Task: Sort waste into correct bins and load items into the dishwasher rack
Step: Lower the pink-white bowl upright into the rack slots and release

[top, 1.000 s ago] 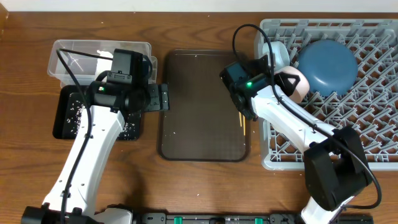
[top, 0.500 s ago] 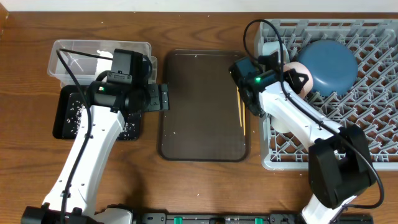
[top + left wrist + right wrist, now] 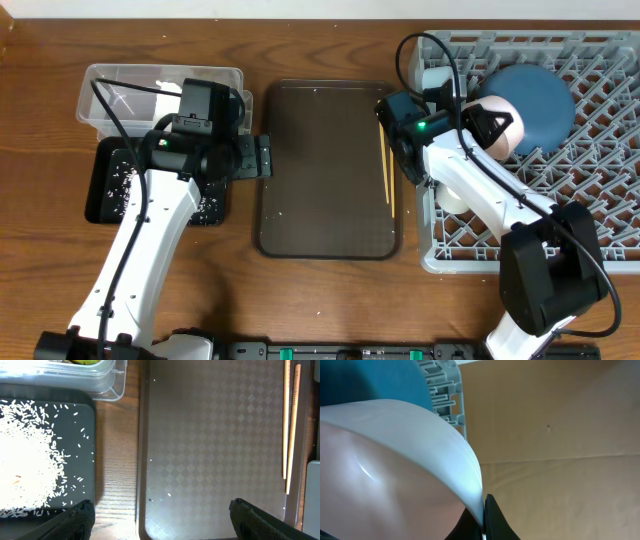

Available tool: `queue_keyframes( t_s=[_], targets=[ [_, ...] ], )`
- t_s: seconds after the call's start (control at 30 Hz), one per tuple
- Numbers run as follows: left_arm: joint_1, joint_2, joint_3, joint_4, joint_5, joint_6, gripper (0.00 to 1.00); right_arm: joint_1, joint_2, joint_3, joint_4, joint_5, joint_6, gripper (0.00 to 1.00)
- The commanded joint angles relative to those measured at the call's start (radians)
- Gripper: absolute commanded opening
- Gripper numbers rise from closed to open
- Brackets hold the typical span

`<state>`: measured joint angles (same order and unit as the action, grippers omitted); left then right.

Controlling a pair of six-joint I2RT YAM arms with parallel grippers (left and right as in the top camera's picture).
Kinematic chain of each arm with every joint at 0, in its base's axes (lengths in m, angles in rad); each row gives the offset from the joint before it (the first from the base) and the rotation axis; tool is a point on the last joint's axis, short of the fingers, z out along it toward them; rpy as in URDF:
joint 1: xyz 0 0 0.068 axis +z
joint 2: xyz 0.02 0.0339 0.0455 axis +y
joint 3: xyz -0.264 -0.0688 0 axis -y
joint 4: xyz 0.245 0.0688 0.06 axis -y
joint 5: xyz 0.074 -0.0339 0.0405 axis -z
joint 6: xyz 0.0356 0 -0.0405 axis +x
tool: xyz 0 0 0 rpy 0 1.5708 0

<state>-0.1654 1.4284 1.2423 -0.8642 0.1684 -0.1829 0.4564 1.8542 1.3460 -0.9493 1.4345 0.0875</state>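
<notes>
Carried further in over the rack (image 3: 600,210) than it was a second ago, the white bowl (image 3: 505,143) now hangs tilted from the right gripper (image 3: 487,126), whose fingers are pinched together on the bowl's thin rim. Just beyond the gripper sits the blue dish (image 3: 535,105), already in the rack. From overhead the bowl's edge overlaps it, though whether the two touch cannot be told. Behind the right gripper, back on the brown tray (image 3: 320,170), the pair of chopsticks (image 3: 388,175) lies side by side along the edge nearest the rack.

Across the table the left gripper (image 3: 263,157) has not budged. Its fingers stand wide apart with nothing between them, hovering at the brown tray's left edge, with the black tray (image 3: 105,185) strewn with rice (image 3: 25,460) and the clear tub (image 3: 130,95) just behind it.

The step in hand looks to be loading the bowl. The next move appears to call for lowering it between the pegs beside the dish, clear of it, and only then parting the fingers. Let go early, a bowl held by its rim could tip or knock the dish. The chopsticks seem to be the next piece to load.
</notes>
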Motion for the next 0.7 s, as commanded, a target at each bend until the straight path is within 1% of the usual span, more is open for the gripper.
queue_keyframes(
  t_s=[0.0, 0.07, 0.2, 0.33, 0.53, 0.67],
  targets=[
    [0.003, -0.011, 0.017, -0.003, -0.013, 0.006, 0.89, -0.014, -0.031, 0.002, -0.005, 0.063, -0.068, 0.01],
    [0.003, -0.011, 0.017, -0.003, -0.013, 0.006, 0.89, -0.015, -0.031, 0.002, -0.007, 0.085, -0.093, 0.01],
    [0.003, -0.011, 0.017, -0.003, -0.013, 0.006, 0.89, -0.021, -0.031, 0.002, -0.009, 0.11, -0.097, 0.01],
    [0.003, -0.011, 0.017, -0.002, -0.013, 0.006, 0.89, -0.029, -0.031, -0.001, -0.038, 0.01, -0.094, 0.01],
    [0.003, -0.011, 0.017, -0.002, -0.013, 0.006, 0.89, -0.053, -0.03, -0.014, -0.077, -0.01, -0.044, 0.01],
    [0.003, -0.011, 0.017, -0.002, -0.013, 0.006, 0.89, -0.077, -0.03, -0.015, -0.132, -0.01, 0.01, 0.01]
  ],
)
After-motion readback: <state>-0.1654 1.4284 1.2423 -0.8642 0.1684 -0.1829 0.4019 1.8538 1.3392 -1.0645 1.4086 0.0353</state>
